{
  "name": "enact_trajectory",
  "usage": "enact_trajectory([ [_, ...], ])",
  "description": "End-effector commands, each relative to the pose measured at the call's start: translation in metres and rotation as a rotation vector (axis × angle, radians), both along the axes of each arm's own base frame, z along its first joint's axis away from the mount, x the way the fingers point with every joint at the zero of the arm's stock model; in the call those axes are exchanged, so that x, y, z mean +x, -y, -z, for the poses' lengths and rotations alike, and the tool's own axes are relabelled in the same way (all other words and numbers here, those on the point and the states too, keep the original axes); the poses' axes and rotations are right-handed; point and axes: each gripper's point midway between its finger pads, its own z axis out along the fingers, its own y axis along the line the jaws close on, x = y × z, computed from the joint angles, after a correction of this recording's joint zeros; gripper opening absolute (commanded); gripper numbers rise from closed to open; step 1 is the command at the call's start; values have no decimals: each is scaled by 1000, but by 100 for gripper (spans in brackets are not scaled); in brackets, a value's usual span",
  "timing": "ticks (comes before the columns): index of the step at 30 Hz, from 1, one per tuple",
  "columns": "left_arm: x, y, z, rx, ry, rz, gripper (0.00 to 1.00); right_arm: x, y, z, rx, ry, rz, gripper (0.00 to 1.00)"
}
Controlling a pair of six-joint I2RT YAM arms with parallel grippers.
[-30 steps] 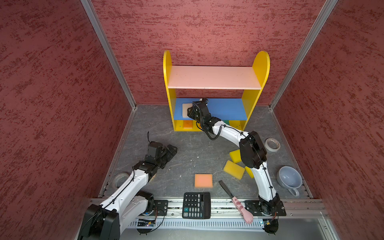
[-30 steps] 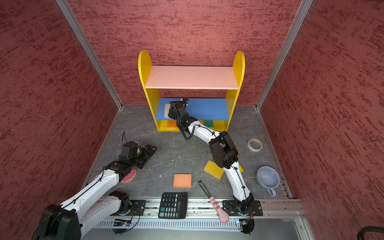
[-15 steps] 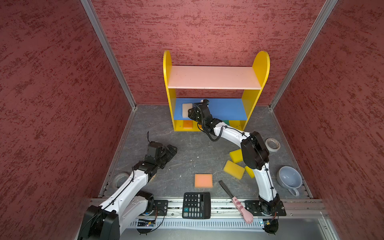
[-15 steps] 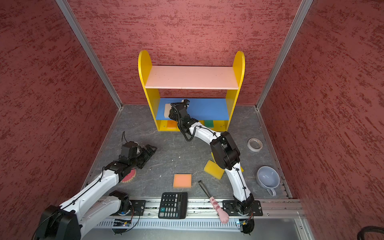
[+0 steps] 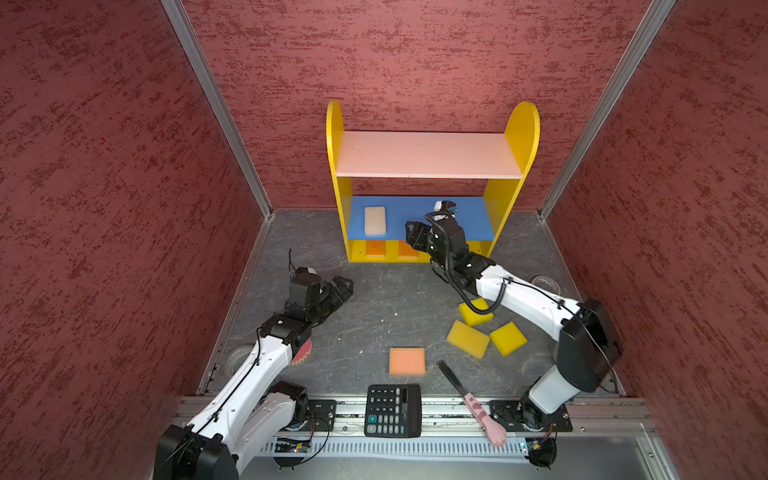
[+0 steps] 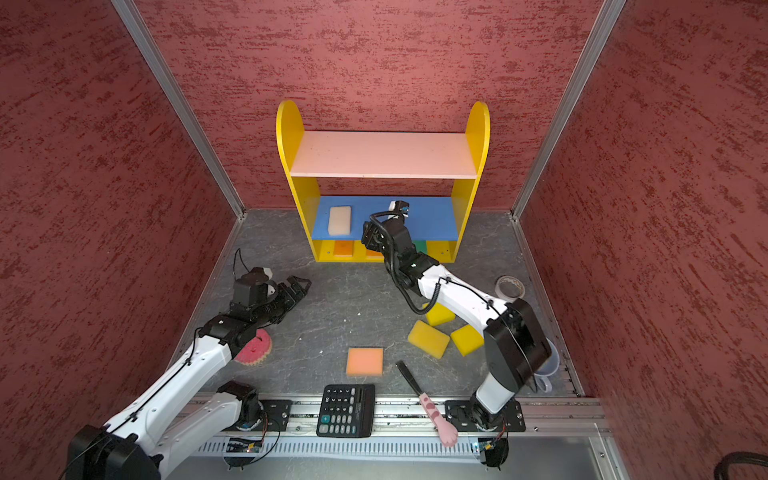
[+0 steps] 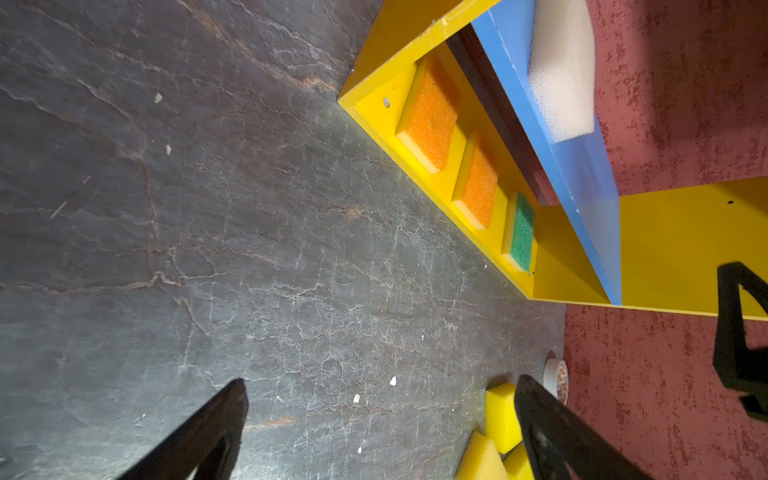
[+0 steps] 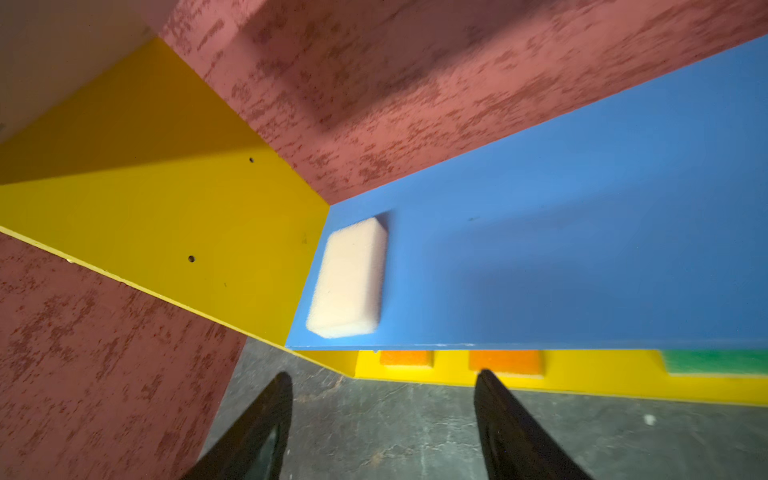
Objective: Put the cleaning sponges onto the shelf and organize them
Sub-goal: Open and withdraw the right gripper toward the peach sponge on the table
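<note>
My left gripper hangs over the bare surface, jaws wide apart and empty. I judge it is kept clear so the other arm has room. The pink sponge lies flat, half under that arm.

The shelf stands at the back wall. The white sponge lies flat on the left end of the blue board, just beside the side panel, long axis front to back. It is probably tucked there to leave the rest of the board free.

On the bottom board, two orange sponges sit side by side, orange face up, same axis. The green sponge is to their right.

My right gripper sits in front of the blue board's edge, pointing at the shelf, jaws apart with nothing between them.

Not shelved yet: the peach sponge lies flat near the calculator. Three yellow sponges sit in a loose cluster under my right arm, each turned differently.
</note>
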Motion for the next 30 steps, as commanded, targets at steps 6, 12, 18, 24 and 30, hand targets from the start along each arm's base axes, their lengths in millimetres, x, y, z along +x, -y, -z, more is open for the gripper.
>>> enact_trajectory([
  [6,12,44,-15,88,27,132,99,-52,65,33,-230,-8,13,77],
  [12,23,73,-13,9,29,143,100,-87,44,63,-272,-46,-237,73],
  [18,30,100,-14,9,32,172,100,-123,13,94,-259,-174,-517,74],
  [24,34,127,-3,-4,-8,213,100,-159,8,136,-234,-325,-640,71],
  [30,36,140,1,0,-22,241,100,-198,9,167,-237,-454,-711,65],
])
